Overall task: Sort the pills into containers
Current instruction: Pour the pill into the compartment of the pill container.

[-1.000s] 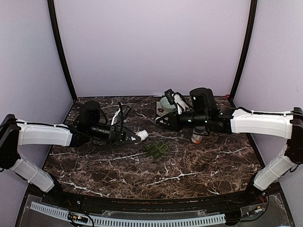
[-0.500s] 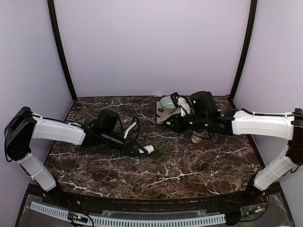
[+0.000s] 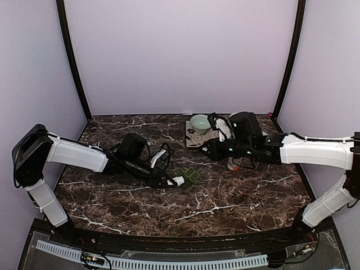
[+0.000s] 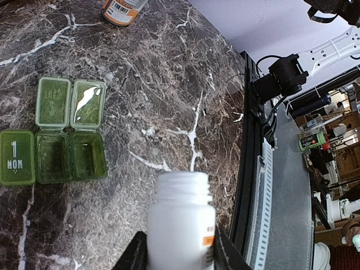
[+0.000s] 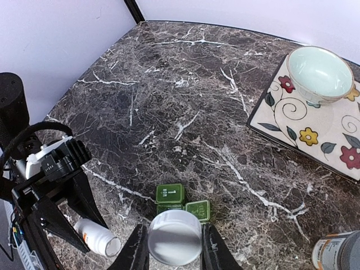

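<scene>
Left wrist view first: your left gripper (image 4: 181, 251) has its two dark fingers (image 4: 136, 256) closed partway on the sides of a white bottle (image 4: 181, 216). The bottle fills the gap between them, and its uncapped mouth points out over the table (image 4: 169, 84). The pill organiser (image 4: 53, 135) lies flat on the marble ahead of that mouth and off to the left, apart from the bottle. Two of its compartments stand open with their lids folded back, and the third is closed and marked MON. From above, the bottle mouth sits just beside the organiser (image 3: 189, 177), at its near-left edge; you cannot tell from there whether they touch.

Your right gripper (image 5: 174, 248) is likewise partly closed. Its fingers (image 5: 136, 253) pinch a white round cap (image 5: 174, 242) by its rim, held above the table. The organiser (image 5: 181, 201) lies just beyond the cap in that view — the cap hides its near edge — with the left arm's bottle (image 5: 98, 237) low at the left.

Farther out, an orange bottle (image 3: 233, 164) stands just under the right arm, well right of the organiser. A pale bowl (image 5: 319, 73) rests on a flowered plate (image 5: 292, 126) at the back of the table, near the middle.
</scene>
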`<state>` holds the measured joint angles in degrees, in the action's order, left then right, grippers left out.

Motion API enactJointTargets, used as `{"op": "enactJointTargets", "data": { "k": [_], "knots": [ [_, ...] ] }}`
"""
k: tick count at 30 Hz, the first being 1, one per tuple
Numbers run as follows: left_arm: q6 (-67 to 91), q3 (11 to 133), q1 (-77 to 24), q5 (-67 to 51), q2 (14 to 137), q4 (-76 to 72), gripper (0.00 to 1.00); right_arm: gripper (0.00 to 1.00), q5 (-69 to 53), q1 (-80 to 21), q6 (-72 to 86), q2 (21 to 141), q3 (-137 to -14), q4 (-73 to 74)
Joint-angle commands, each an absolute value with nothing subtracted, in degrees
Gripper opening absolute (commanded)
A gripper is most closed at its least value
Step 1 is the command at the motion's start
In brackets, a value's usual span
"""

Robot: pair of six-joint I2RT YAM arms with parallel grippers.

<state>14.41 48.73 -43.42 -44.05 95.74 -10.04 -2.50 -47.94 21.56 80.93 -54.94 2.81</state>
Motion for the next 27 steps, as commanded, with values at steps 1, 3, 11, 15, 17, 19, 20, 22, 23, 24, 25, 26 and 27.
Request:
{"op": "enactJointTargets", "data": {
  "k": [1,3,11,15,17,19,20,22,23,24,25,26,27],
  "knots": [
    [13.1,49.3,-43.8,-45.0,96.5,-13.1,0.00,0.00,-1.5,-47.7,22.1,78.6,-53.8,0.6],
    [13.1,49.3,-43.8,-44.8,96.8,-13.7,0.00,0.00,-1.3,-47.7,22.1,78.3,-53.6,0.7],
    [12.6,49.2,-43.8,-43.7,98.5,-14.8,0.00,0.00,-1.0,-47.6,22.3,77.5,-53.0,0.7],
    [12.3,49.2,-43.9,-42.9,99.3,-15.1,0.00,0.00,-0.8,-47.7,22.3,77.2,-52.9,0.9],
    [12.2,49.3,-43.9,-41.9,99.5,-15.3,0.00,0.00,-0.8,-47.7,22.3,77.1,-53.0,0.9],
    [12.1,49.4,-43.9,-40.2,100.0,-15.3,0.00,0.00,-0.8,-47.7,22.2,77.0,-53.0,0.9],
    [12.0,49.4,-44.0,-39.8,100.1,-15.4,0.00,0.00,-0.7,-47.7,22.2,77.0,-53.0,1.0],
    [12.1,49.5,-44.0,-39.0,100.4,-15.5,0.00,0.00,-0.7,-47.7,22.3,76.9,-53.0,0.9],
    [12.0,49.6,-43.9,-38.8,100.6,-15.5,0.00,0.00,-0.7,-47.7,22.2,76.9,-53.0,0.9],
    [12.0,49.6,-44.0,-38.5,100.8,-15.5,0.00,0.00,-0.7,-47.7,22.2,76.9,-53.0,0.9],
    [12.0,49.8,-44.0,-38.3,101.0,-15.5,0.00,0.00,-0.7,-47.7,22.2,76.9,-53.0,1.0],
    [12.0,49.8,-44.0,-38.0,101.2,-15.5,0.00,0.00,-0.6,-47.7,22.1,76.9,-53.0,0.9],
    [12.0,49.9,-44.0,-37.6,101.3,-15.5,0.00,0.00,-0.6,-47.7,22.1,76.8,-53.0,1.0]
  ]
}}
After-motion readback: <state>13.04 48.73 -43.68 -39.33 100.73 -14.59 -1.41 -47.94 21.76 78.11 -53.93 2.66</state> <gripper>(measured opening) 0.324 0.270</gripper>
